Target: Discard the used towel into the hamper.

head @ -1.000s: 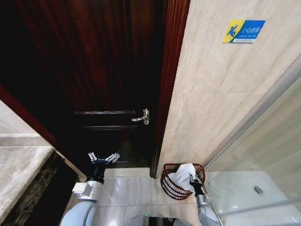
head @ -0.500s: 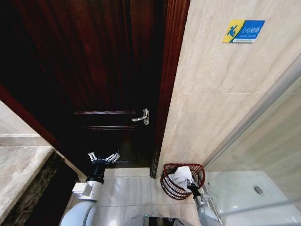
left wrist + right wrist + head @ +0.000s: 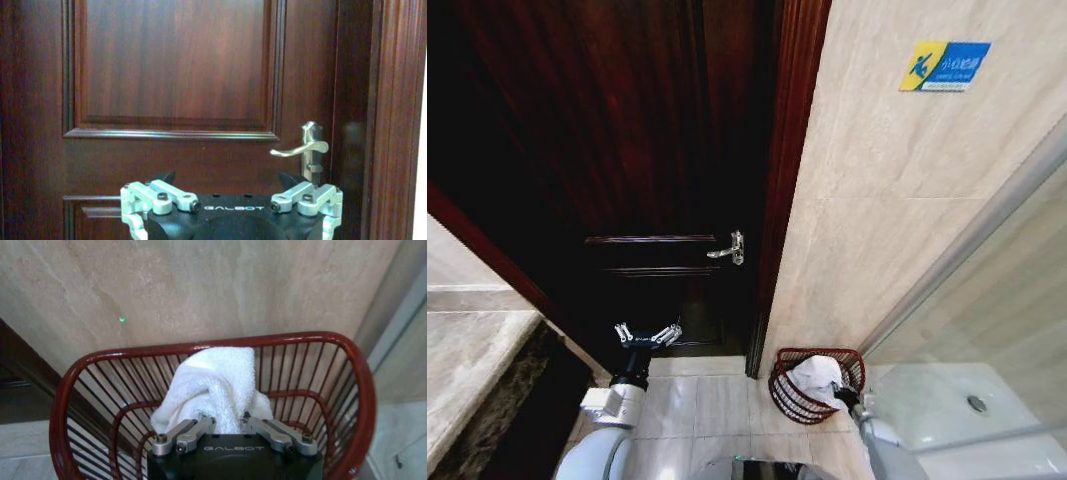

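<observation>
**Right end effector at the hamper, towel inside**

The right end effector [image 3: 227, 432] sits low at the near rim of the hamper [image 3: 73, 385], its two fingers [image 3: 183, 432] drawn in close around the lower fold of the white towel [image 3: 217, 382]; from the right wrist view it appears to grip the cloth, though the fingertips themselves are hidden under the towel. In the head view the same end effector [image 3: 845, 398] shows at the basket's near right edge.

The towel [image 3: 817, 377] lies bunched inside the hamper [image 3: 787, 395], its top rising just above the rim. The hamper stands on the tiled floor [image 3: 707, 405], against the beige marble wall [image 3: 877, 220] and just beside the dark wooden door frame [image 3: 782, 200], with the shower tray [image 3: 947, 400] on its other side.

The left end effector [image 3: 648, 335] hangs idle well apart, fingers spread wide and empty, facing the dark door [image 3: 173, 65] near the silver lever handle [image 3: 303, 147].
</observation>
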